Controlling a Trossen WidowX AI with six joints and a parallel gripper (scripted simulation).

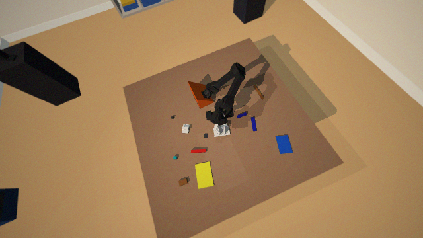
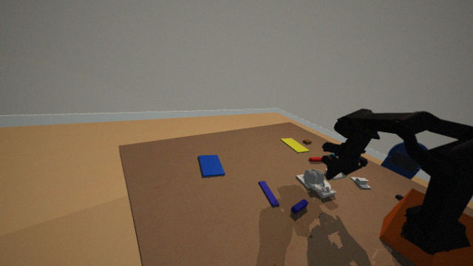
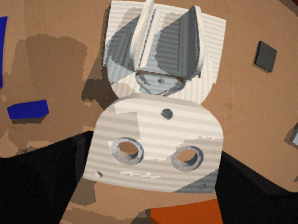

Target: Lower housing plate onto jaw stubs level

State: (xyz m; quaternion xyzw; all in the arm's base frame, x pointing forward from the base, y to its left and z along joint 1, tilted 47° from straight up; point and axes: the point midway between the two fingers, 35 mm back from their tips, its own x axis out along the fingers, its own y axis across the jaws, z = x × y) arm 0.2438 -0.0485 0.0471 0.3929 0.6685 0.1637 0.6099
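Note:
My gripper (image 1: 219,119) (image 2: 344,168) (image 3: 154,147) is shut on the white housing plate (image 3: 159,131), gripping it by its two sides. The plate shows two large holes and one small hole in the wrist view. The white base (image 1: 217,133) (image 2: 327,193) (image 3: 215,45) lies on the brown mat (image 1: 264,158). Two upright jaws stand side by side on the base: the left jaw (image 3: 141,37) and the right jaw (image 3: 199,42). The plate overlaps the base's near edge in the wrist view and is not over the jaws. Its exact height and the jaw pins are hard to tell.
Two dark blue bars (image 1: 242,114) (image 1: 254,123) lie beside the base. A small dark square (image 1: 205,135) (image 3: 266,56) and a small white stand (image 1: 186,128) (image 2: 361,182) are on its other side. A red bar (image 1: 198,151), a yellow plate (image 1: 204,175) and a blue plate (image 1: 284,144) lie farther off.

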